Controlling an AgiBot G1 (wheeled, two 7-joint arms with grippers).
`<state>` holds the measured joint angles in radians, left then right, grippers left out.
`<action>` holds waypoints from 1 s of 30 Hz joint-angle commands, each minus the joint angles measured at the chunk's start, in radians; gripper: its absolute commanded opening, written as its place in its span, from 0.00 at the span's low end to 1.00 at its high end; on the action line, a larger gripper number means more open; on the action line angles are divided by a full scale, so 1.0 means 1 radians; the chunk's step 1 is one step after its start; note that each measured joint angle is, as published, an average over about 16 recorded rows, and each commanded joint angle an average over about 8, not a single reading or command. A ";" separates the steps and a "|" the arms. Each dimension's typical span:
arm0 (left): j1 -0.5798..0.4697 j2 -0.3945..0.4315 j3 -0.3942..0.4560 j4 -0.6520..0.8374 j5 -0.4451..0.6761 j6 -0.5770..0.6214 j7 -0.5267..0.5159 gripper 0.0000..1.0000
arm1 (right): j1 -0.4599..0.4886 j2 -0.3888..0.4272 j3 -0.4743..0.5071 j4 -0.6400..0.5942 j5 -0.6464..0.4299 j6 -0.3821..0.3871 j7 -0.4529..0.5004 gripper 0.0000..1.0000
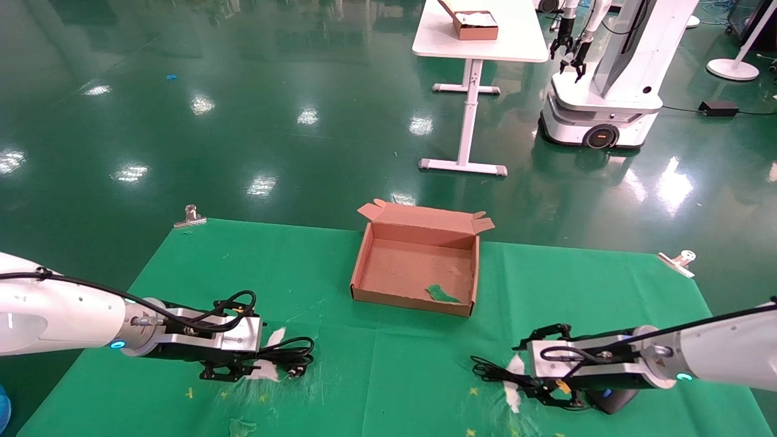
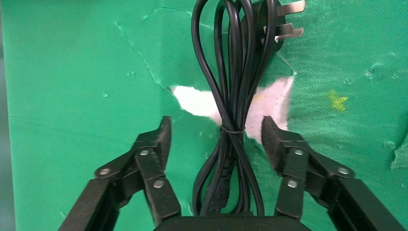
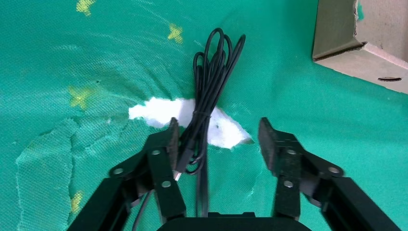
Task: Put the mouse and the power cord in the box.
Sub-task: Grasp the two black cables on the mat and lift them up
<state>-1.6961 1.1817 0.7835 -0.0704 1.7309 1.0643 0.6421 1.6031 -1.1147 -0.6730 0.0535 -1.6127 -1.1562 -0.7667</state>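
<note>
The power cord [image 2: 231, 86] lies in a tied black bundle on the green cloth at the front left, its plug [image 2: 274, 24] at the far end. My left gripper [image 2: 215, 132] is open and low over it, one finger on each side of the bundle [image 1: 291, 353]. At the front right the black mouse [image 1: 610, 399] sits half hidden under my right wrist. Its thin coiled cable [image 3: 209, 82] runs between the open fingers of my right gripper [image 3: 219, 132], close to one finger. The open brown box [image 1: 419, 235] stands mid-table, with a green scrap [image 1: 443, 294] on its floor.
The cloth is torn, with white patches under both cables [image 2: 274, 98] [image 3: 159, 108]. Metal clips [image 1: 190, 216] [image 1: 678, 262] hold its far corners. Beyond the table stand a white table [image 1: 516, 42] carrying a smaller brown box [image 1: 476, 25] and another robot [image 1: 607, 79].
</note>
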 commanded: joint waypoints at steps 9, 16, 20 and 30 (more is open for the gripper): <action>0.001 -0.001 0.000 -0.002 0.000 0.000 -0.001 0.00 | -0.001 0.001 -0.001 0.003 0.000 -0.001 0.001 0.00; 0.001 -0.001 0.000 -0.002 0.000 0.000 -0.002 0.00 | -0.001 0.001 -0.001 0.003 0.000 -0.001 0.001 0.00; 0.001 -0.001 0.000 -0.003 0.000 0.001 -0.002 0.00 | -0.001 0.001 -0.001 0.004 0.000 -0.001 0.001 0.00; -0.042 -0.034 -0.029 0.047 -0.043 0.093 -0.084 0.00 | 0.006 0.022 0.020 0.001 0.031 -0.027 0.010 0.00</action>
<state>-1.7460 1.1364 0.7531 -0.0328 1.6862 1.1732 0.5749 1.6127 -1.0845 -0.6484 0.0580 -1.5756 -1.1949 -0.7574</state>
